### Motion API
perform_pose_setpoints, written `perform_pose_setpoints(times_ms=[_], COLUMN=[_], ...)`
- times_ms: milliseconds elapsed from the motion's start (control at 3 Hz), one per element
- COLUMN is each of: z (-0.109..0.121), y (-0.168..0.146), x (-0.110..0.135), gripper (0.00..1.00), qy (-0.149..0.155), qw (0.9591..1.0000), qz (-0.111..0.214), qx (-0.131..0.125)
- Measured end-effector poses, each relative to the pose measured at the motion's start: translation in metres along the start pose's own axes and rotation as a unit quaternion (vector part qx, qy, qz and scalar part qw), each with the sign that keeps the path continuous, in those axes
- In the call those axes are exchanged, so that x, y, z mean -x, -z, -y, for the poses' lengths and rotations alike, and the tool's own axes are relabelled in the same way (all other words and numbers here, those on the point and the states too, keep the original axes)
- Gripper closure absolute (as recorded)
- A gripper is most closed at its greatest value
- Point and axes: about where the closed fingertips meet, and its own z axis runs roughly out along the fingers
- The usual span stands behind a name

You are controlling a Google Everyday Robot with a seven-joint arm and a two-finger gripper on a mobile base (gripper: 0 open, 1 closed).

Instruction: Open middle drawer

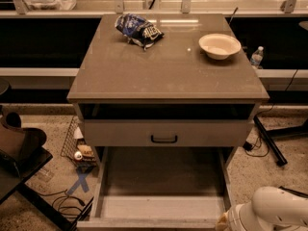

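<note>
The middle drawer (pixel 161 179) stands pulled far out at the bottom of the grey-beige cabinet (pixel 163 71), its flat beige inside open to view. Its low front panel (pixel 149 222) lies at the picture's bottom edge, and its handle is out of view. Above it the taller-fronted drawer (pixel 120 133) with a black bar handle (pixel 163 139) is closed. My gripper (pixel 223 222) sits at the bottom right, by the right end of the open drawer's front panel, with the white arm (pixel 274 211) behind it.
On the cabinet top lie a blue snack bag (pixel 138 29) and a white bowl (pixel 219 45). A water bottle (pixel 257 57) stands at the right. A wire basket (pixel 79 146), cables and a dark object (pixel 19 150) are on the floor at left; a black stand leg (pixel 269 141) is at right.
</note>
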Motion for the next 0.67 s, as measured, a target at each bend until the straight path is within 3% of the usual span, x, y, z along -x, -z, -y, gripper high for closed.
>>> perform_pose_setpoints(times_ms=[333,667], z=[0.007,0.048], y=[0.001,0.009], x=[0.000,0.002], gripper=[1.00,1.00], qy=[0.005,0.039], qw=[1.0000,0.9992], qz=[-0.001,-0.010], qx=[-0.001,-0.008])
